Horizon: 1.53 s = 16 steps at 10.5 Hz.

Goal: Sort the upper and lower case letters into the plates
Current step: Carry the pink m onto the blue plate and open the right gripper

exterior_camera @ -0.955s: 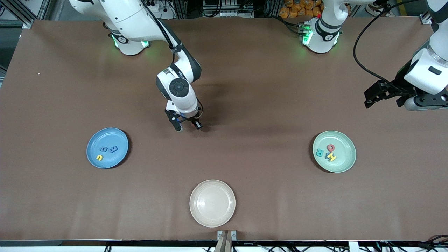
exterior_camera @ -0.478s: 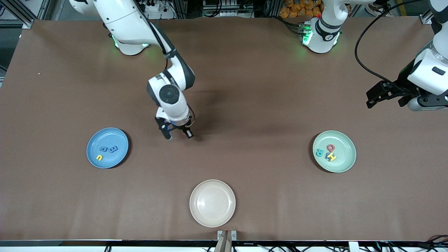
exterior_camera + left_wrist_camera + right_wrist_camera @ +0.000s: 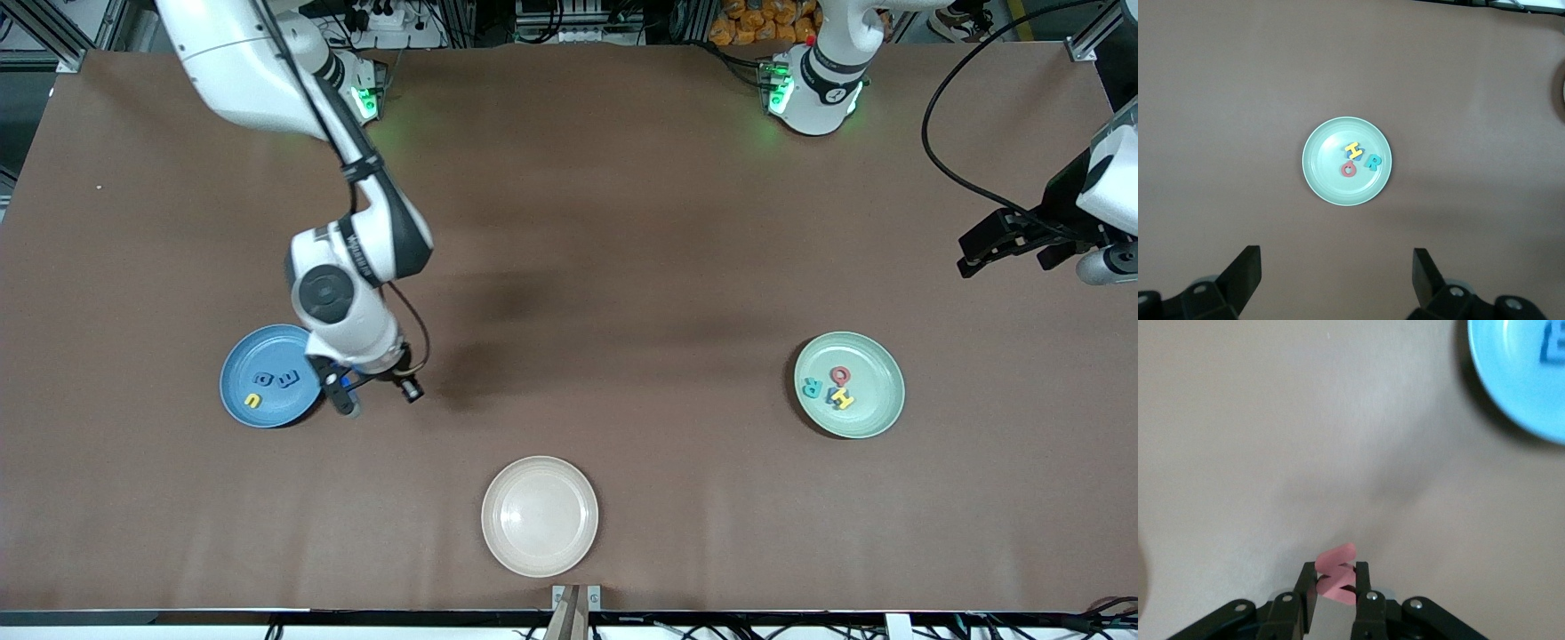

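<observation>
My right gripper [image 3: 345,402] is shut on a small red zigzag letter [image 3: 1337,575] and hangs over the table just beside the rim of the sky blue plate [image 3: 258,351]. That plate holds a yellow letter [image 3: 253,401] and two blue letters [image 3: 276,380]; its edge shows in the right wrist view [image 3: 1511,380]. The mint green plate [image 3: 880,356] holds a red [image 3: 840,374], a teal [image 3: 813,388] and a yellow letter [image 3: 841,400] over a blue one, also seen in the left wrist view [image 3: 1325,153]. My left gripper [image 3: 982,249] is open and empty, high at the left arm's end of the table.
A cream-beige plate [image 3: 540,516] lies empty near the table's front edge, nearer to the camera than both other plates. The brown table top [image 3: 605,267] stretches between the plates.
My right arm has carried the red letter from the table's middle toward the blue plate. My left gripper has drifted a little toward the left arm's end of the table.
</observation>
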Each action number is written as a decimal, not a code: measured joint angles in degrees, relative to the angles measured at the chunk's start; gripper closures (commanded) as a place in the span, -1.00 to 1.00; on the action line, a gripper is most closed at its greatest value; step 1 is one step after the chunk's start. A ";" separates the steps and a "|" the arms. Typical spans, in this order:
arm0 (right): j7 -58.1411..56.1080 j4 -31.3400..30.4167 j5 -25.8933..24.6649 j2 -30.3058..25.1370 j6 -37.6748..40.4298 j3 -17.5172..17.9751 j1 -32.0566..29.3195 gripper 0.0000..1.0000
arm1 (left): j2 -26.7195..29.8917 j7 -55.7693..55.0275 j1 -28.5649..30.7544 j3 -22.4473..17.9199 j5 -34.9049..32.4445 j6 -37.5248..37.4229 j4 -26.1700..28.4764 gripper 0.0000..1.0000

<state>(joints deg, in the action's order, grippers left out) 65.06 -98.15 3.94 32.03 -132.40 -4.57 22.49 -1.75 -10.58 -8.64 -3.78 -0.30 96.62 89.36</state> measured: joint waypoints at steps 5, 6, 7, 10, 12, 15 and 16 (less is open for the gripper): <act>-27.23 3.87 0.13 0.22 11.57 -0.04 -7.85 1.00 | 0.12 0.00 0.03 -0.78 0.00 -0.35 0.00 -1.00; -29.65 3.92 -2.21 0.25 12.11 -0.12 -9.37 1.00 | 0.12 0.00 0.03 -0.86 0.00 -0.44 0.00 -1.00; -32.33 3.93 -3.43 0.30 12.21 -0.15 -10.93 1.00 | 0.12 0.00 0.03 -0.86 0.01 -0.51 0.00 -1.00; -42.84 4.00 -4.21 0.39 12.23 -0.28 -15.50 1.00 | 0.12 0.00 0.01 -0.87 0.01 -1.16 0.00 -1.00; -50.87 3.98 -4.23 0.61 12.47 -0.31 -19.32 1.00 | 0.12 0.04 0.03 -0.97 0.01 -1.30 0.00 -1.00; -54.01 2.09 -3.90 1.35 13.35 0.45 -20.72 -0.88 | 0.12 0.04 0.03 -1.03 0.01 -1.32 0.00 -1.00; -54.01 1.13 -3.73 1.40 13.35 1.25 -20.39 -1.00 | 0.12 0.04 0.03 -1.04 0.01 -1.33 0.00 -1.00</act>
<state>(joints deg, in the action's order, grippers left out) 11.04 -97.02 0.20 33.43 -119.05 -3.32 2.10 -1.63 -10.54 -8.61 -4.83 -0.29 95.29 89.36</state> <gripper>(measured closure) 0.683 0.000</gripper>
